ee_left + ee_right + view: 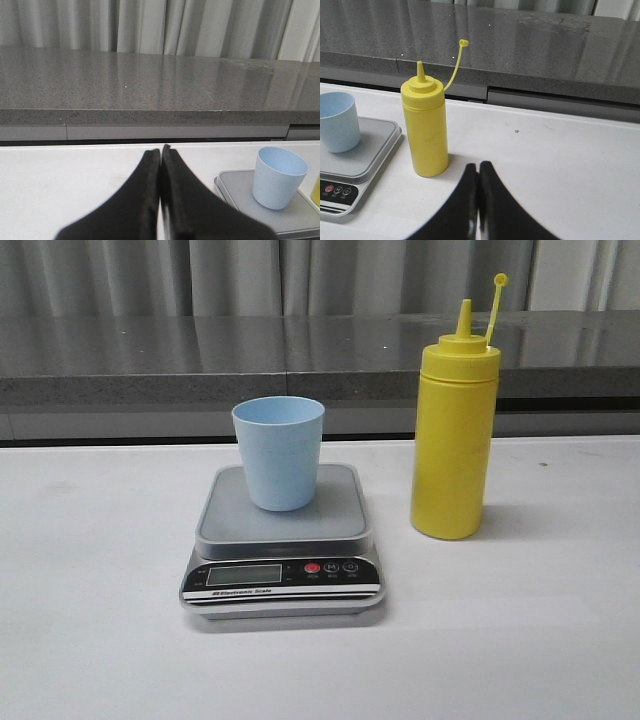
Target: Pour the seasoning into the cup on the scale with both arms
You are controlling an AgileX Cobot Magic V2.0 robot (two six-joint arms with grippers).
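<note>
The light blue cup [279,452] stands upright on the silver-grey scale [283,540] at the table's middle. The yellow seasoning bottle [454,440] stands upright on the table to the right of the scale, its small cap sticking up open on its tether. Neither arm shows in the front view. My left gripper [160,150] is shut and empty, to the left of the cup [278,177] and scale [235,186]. My right gripper [478,167] is shut and empty, a little to the right of and nearer than the bottle [424,126]; the cup [338,121] and scale [355,170] lie to the left of the bottle.
A grey stone counter ledge [200,365] runs along the back of the white table [90,570], with grey curtains behind it. The scale's display and red button [312,567] face the front.
</note>
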